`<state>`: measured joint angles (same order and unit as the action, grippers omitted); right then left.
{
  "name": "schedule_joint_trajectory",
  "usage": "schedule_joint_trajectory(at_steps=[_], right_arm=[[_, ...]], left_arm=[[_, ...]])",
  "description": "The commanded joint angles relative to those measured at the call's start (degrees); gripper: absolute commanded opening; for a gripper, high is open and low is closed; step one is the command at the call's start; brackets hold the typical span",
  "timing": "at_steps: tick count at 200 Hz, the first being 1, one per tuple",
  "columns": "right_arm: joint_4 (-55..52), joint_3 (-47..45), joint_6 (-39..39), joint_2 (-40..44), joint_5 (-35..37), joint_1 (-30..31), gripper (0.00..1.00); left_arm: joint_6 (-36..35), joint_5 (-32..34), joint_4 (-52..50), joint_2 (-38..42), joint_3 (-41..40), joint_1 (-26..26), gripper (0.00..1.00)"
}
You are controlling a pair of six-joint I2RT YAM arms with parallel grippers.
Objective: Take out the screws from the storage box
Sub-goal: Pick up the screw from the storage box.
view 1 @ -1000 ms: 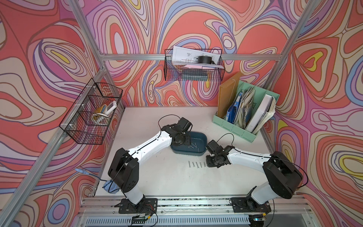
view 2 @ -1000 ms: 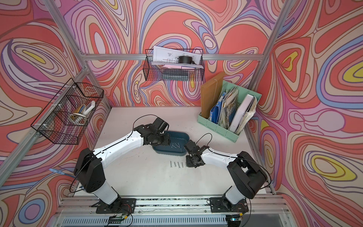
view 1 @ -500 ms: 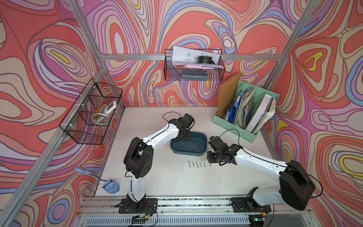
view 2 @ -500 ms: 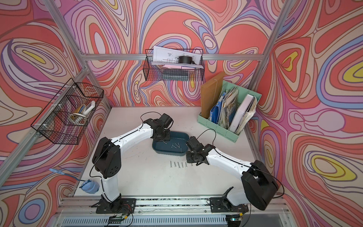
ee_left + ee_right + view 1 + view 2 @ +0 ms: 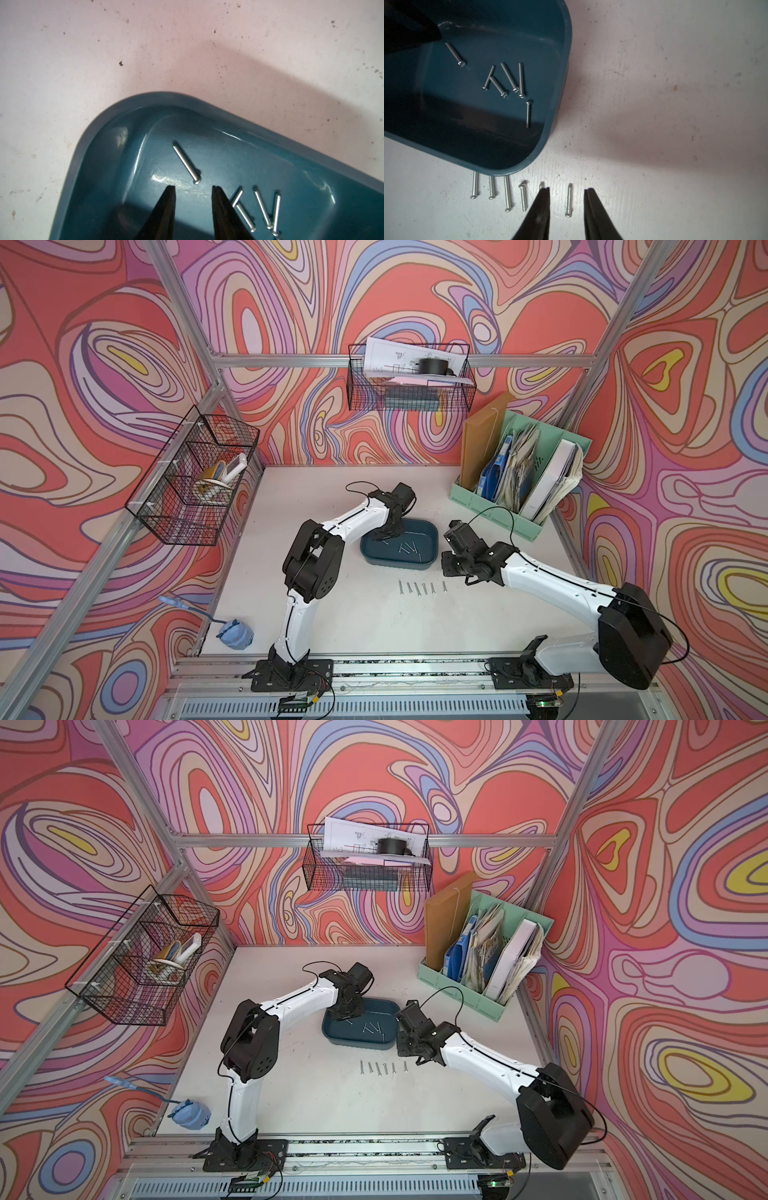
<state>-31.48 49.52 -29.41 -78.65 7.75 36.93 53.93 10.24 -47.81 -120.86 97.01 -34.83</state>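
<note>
Jaws on both arms stand parted and empty. I can see the left gripper [image 5: 193,188] dipped into the storage box [image 5: 397,565], which sits near the middle of the table [image 5: 374,626]. Its tips bracket bare floor just short of the head of a lone screw [image 5: 186,162]. Over by the row of screws [image 5: 422,588], laid out between the box and the table's front edge, the right gripper [image 5: 568,190] straddles the end one, apparently without touching it.

My worry is that the lone screw is thin and round. A pinch landing off its shaft would likely roll or flick it away, and tips pressing on the floor could shove the light box into the tidy row. A low sweep of the right arm would scatter that row, and the two wrists are close together.

Only the right wrist view lets me count six screws inside, one by the wall nearest the row. Both top views hide the left gripper's working end behind its wrist, yet show the whole row. In the right wrist view, one screw of that row sits half behind a finger [image 5: 539,207].
</note>
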Motion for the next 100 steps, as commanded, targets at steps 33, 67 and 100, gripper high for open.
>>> schedule_joint_trajectory(at_steps=[33, 67, 100], right_arm=[[0.63, 0.25, 0.84, -0.62, 1.37, -1.04, 0.3], [0.51, 0.49, 1.11, -0.87, 1.65, -1.24, 0.29], [0.29, 0.84, 0.92, -1.24, 1.69, -1.24, 0.29]], left_arm=[[3.68, -1.41, -0.68, -3.31, 0.53, 0.82, 0.32], [4.75, -2.6, 0.45, -3.79, -1.03, 0.9, 0.31], [4.28, -2.94, 1.49, -4.04, -2.16, 1.41, 0.22]])
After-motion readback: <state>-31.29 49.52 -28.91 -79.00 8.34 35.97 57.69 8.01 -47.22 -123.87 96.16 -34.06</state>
